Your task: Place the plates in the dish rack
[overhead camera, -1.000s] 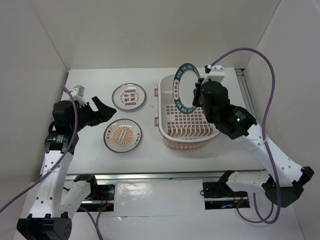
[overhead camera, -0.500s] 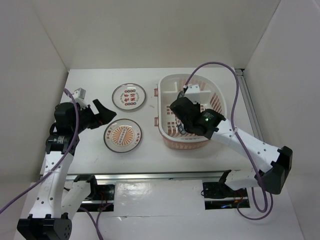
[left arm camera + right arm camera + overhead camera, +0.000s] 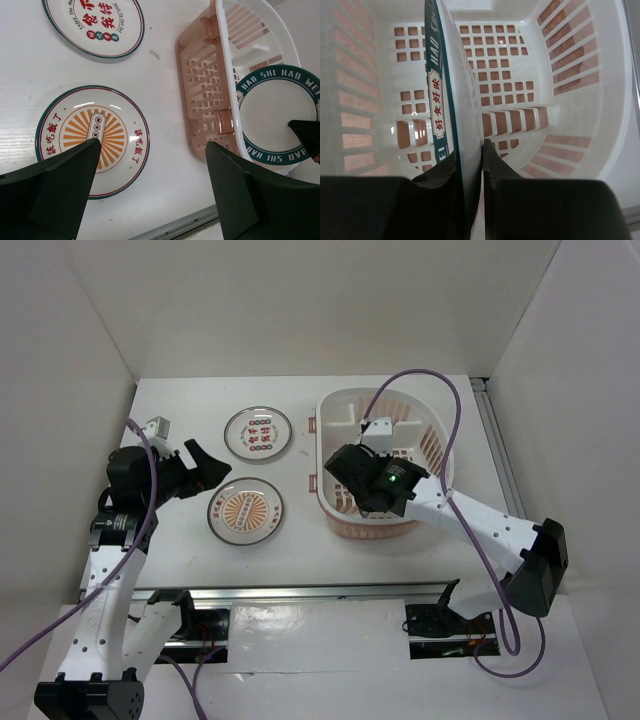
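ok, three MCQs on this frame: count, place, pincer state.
1. Plates lying flat on the table: A one, B two, C three.
2. The teal-rim plate is: A on edge inside the dish rack, B leaning outside it, C flat on its base.
3. The left pincer is: A shut on a plate, B open, holding nothing, C shut on the rack.
Key: 1 B, sunburst plate and character plate; 2 A, right pincer holds it upright within the rack; 3 B, fingers spread apart.
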